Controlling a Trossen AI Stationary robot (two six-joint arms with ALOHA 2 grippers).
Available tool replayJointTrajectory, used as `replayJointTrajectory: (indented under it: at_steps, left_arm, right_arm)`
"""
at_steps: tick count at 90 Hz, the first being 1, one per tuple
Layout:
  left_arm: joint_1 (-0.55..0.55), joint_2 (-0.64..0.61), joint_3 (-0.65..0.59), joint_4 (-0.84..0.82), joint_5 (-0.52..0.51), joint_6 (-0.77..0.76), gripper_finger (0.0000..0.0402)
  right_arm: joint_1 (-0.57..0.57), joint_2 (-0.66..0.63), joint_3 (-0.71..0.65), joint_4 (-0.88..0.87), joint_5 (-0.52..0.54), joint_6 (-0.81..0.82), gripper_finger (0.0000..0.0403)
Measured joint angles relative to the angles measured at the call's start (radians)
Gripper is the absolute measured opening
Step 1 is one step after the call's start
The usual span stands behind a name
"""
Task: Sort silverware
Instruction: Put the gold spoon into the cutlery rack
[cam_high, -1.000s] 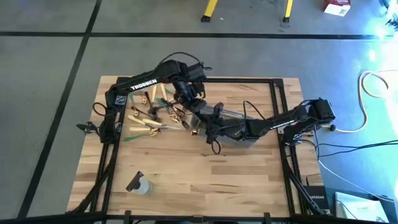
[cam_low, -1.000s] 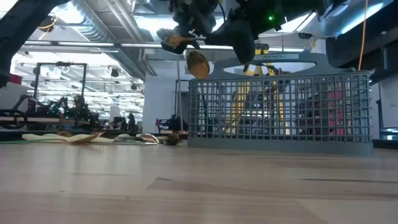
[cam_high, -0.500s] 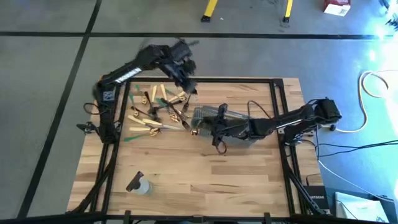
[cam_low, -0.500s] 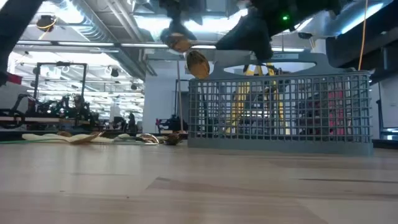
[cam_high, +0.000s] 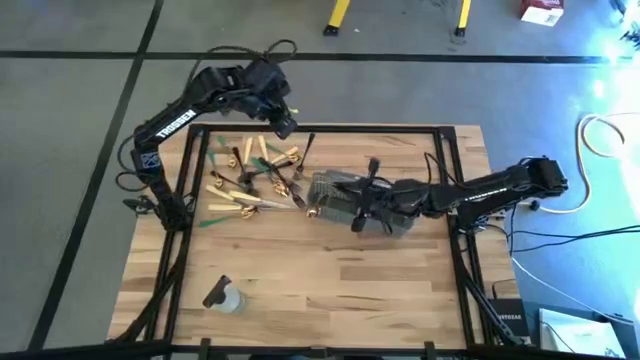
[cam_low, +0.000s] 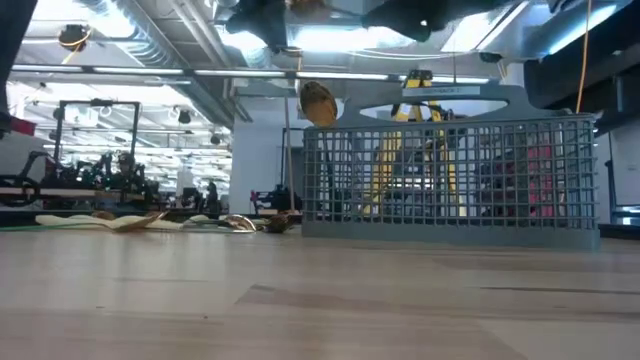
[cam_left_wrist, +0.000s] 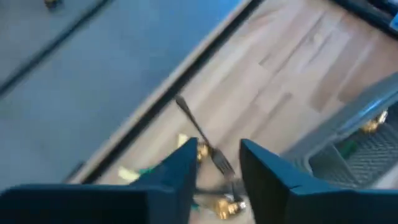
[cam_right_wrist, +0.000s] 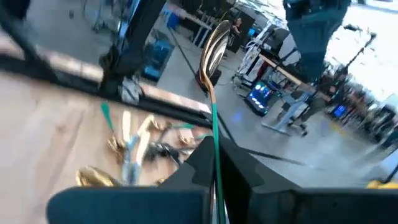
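Loose gold, black and green silverware (cam_high: 250, 178) lies on the table's far left part, and a black fork (cam_high: 305, 150) lies beside it. The grey mesh basket (cam_high: 335, 190) stands mid-table. A gold spoon bowl (cam_low: 318, 100) sticks up over the basket's left end. My right gripper (cam_high: 354, 206) hovers above the basket, shut on a green-handled gold spoon (cam_right_wrist: 214, 43). My left gripper (cam_high: 284, 122) hangs high over the far edge. It is open (cam_left_wrist: 217, 165) with nothing between its fingers, and the black fork (cam_left_wrist: 199, 134) shows below it. My right gripper pinches the spoon's green handle (cam_right_wrist: 214, 134) between its two fingers. The handle runs out past the fingertips, and the gold bowl (cam_right_wrist: 216, 37) stands beyond them, clear of the table. The handle's lower end is hidden by the fingers.
A small clear bottle (cam_high: 228, 298) lies near the front left. Black rails (cam_high: 440, 150) frame the table. Bare wood stretches across the near half. Cables trail from both arms.
My left gripper has risen and drawn back from beside the basket toward the table's far left edge. My right gripper has moved up and toward the right edge over the basket. The gold spoon bowl at the basket's left end has stayed put.
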Motion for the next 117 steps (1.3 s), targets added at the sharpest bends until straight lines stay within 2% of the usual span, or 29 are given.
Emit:
replayJointTrajectory:
  at_steps: [7,11,27,39,48,57,71,87,98,117]
  left_arm:
    - [-0.03,-0.003,0.0,0.057,-0.066,0.032,0.0024]
    - [-0.049,-0.003,0.0,0.082,-0.096,0.038,0.0011]
    - [-0.101,-0.004,0.0,0.087,-0.192,0.024,0.0001]
    - [-0.123,-0.025,-0.017,0.072,-0.224,-0.005,0.0]
    - [-0.133,-0.075,-0.108,0.11,-0.227,-0.05,0.0]
    - [-0.147,-0.131,-0.242,0.226,-0.216,-0.088,0.0]
    - [-0.187,-0.226,-0.48,0.533,-0.137,-0.159,0.0]
    - [-0.225,-0.238,-0.692,0.735,-0.139,-0.22,0.0]
    - [-0.237,-0.243,-0.753,0.859,-0.138,-0.234,0.0]
    - [-0.229,-0.251,-0.766,0.86,-0.143,-0.221,0.0]
  right_arm:
    - [-0.018,-0.001,0.0,0.037,-0.01,0.086,0.0]
    - [-0.032,-0.001,0.0,0.047,-0.01,0.134,0.0]
    - [-0.091,-0.001,-0.004,0.009,-0.005,0.245,0.0]
    - [-0.129,-0.012,-0.092,0.202,-0.07,0.271,0.0]
    - [-0.169,-0.031,-0.176,0.367,-0.142,0.338,0.0]
    - [-0.194,-0.03,-0.239,0.511,-0.205,0.402,0.0]
    - [-0.194,-0.027,-0.23,0.539,-0.25,0.435,0.0]
    - [-0.195,-0.002,-0.197,0.536,-0.266,0.461,0.0]
    - [-0.195,0.041,-0.173,0.505,-0.258,0.478,0.0]
    - [-0.196,0.134,-0.125,0.503,-0.246,0.491,0.0]
